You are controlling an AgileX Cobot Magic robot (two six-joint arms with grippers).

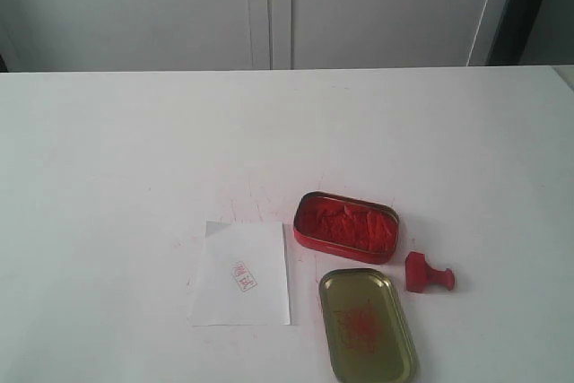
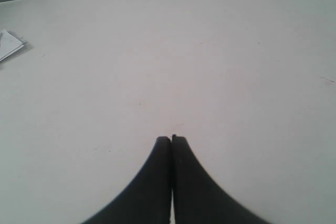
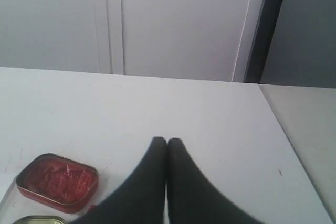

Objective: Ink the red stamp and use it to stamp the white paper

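Note:
The red stamp (image 1: pixel 428 274) lies on its side on the white table, right of the open red ink tin (image 1: pixel 346 226). The white paper (image 1: pixel 240 273) lies flat left of the tin and bears a red print (image 1: pixel 243 275). Neither gripper shows in the exterior view. My left gripper (image 2: pixel 171 139) is shut with nothing in it, over bare table; a corner of the paper (image 2: pixel 9 44) shows at that view's edge. My right gripper (image 3: pixel 167 141) is shut and empty too, with the ink tin (image 3: pixel 58 182) beside its fingers. A bit of the stamp shows in the right wrist view.
The gold-coloured tin lid (image 1: pixel 367 325) lies inside-up near the table's front edge, below the tin; its rim (image 3: pixel 39 220) peeks into the right wrist view. White cabinet doors (image 1: pixel 269 6) stand behind the table. The table's right edge (image 3: pixel 286 135) runs near my right gripper.

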